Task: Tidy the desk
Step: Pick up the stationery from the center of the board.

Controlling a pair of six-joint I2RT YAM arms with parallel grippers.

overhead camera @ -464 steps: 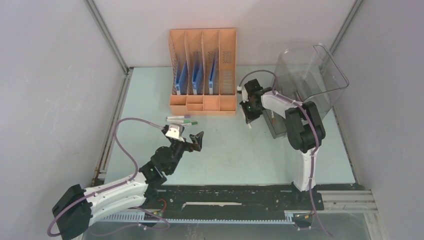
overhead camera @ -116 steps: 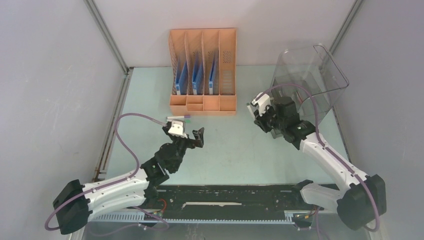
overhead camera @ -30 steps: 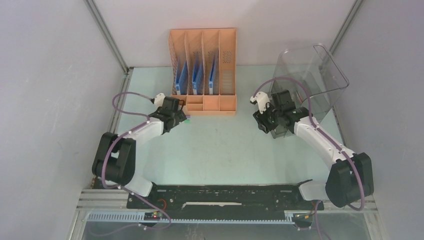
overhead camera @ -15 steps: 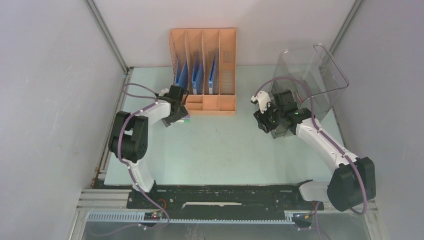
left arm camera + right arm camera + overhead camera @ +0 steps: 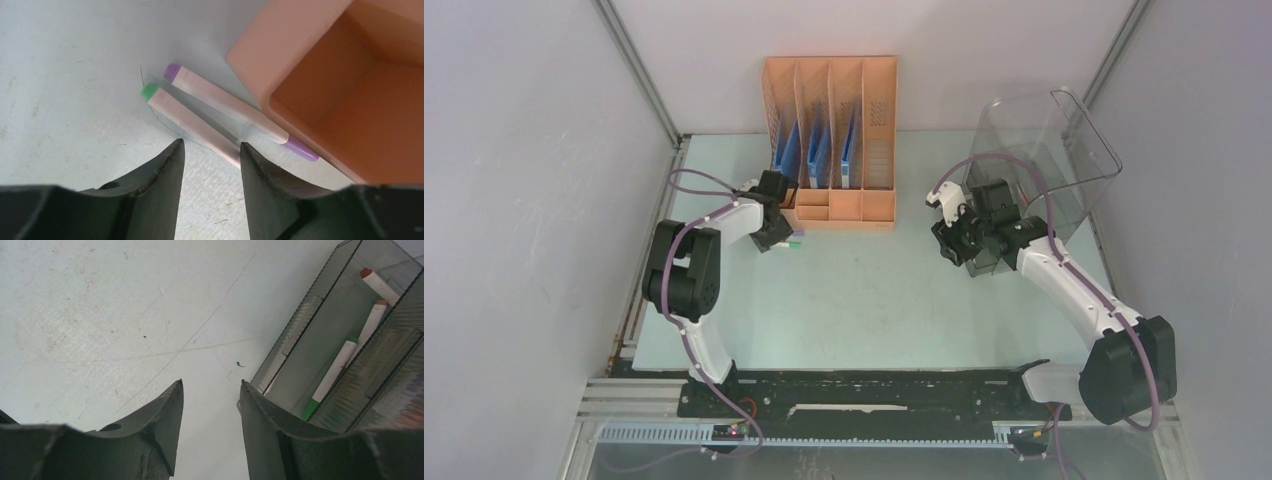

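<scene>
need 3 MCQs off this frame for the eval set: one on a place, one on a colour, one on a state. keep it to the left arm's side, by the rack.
1. Where do the two markers lie?
A. flat on the desk, beside a corner of the orange rack
B. upright in a rack slot
C. on top of the rack

2. What colour is the cap of the marker nearer the left gripper?
A. red
B. green
C. black

3. What state is the left gripper in?
A. shut on a marker
B. shut, empty
C. open, empty

Key:
1 A: the left wrist view shows both lying on the tabletop next to the rack's corner.
2 B: the marker with the green cap runs closer to the fingertips than the one with the purple cap.
3 C: the fingers stand apart with nothing gripped between them.
</scene>
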